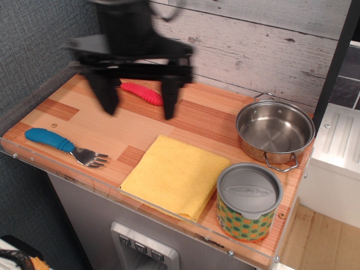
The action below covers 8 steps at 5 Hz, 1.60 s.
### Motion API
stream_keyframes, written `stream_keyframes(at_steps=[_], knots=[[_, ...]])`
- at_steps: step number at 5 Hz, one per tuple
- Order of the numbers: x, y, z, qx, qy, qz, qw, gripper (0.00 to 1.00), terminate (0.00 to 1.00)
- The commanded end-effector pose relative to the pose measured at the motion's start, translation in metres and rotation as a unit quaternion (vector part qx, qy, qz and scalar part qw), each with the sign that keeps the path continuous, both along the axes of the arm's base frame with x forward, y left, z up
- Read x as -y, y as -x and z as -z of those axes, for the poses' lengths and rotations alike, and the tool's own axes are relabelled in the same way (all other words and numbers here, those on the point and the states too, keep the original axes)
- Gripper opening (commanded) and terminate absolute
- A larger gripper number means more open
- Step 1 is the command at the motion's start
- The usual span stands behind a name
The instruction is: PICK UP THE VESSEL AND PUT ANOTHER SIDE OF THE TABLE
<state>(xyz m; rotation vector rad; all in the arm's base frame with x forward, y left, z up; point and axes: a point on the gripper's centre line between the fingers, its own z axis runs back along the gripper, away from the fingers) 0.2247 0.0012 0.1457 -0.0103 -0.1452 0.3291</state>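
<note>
While the vessel (pixel 275 133) sits empty and upright at the far right of the table (pixel 84 121), its 2 thin wire loop handles point toward the far wall and the near edge. Just beside it on the near side stands a green-and-orange patterned can (pixel 248 201) with a grey lid, at the table's near right corner. A folded yellow cloth (pixel 176 175) lies left of the can, at the middle of the near edge. Farther left, a fork (pixel 64 145) with a blue handle rests near the left front corner, and a red ribbed object (pixel 142 93) lies toward the far side. The gripper (pixel 138 104), black and motion-blurred, hangs above the table's left-centre with its 2 fingers spread wide and grasping nothing, well apart from the vessel.
</note>
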Motion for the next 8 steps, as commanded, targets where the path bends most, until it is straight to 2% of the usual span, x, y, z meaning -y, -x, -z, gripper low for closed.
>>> stream_keyframes(at_steps=[1,2,3,5,7,8], knots=[[0.018,-0.071,0.026,0.068,-0.012,0.004,0.9976,1.00,0.00],[0.025,-0.094,0.042,0.078,-0.026,-0.002,0.9966,1.00,0.00],[0.033,-0.114,0.061,0.074,-0.007,0.005,0.9972,1.00,0.00],[0.037,-0.135,0.089,0.047,-0.011,-0.004,0.9988,1.00,0.00],[0.041,-0.141,0.111,0.022,-0.016,0.002,0.9996,1.00,0.00],[0.040,-0.141,0.114,0.014,-0.007,0.002,0.9999,0.00,0.00]])
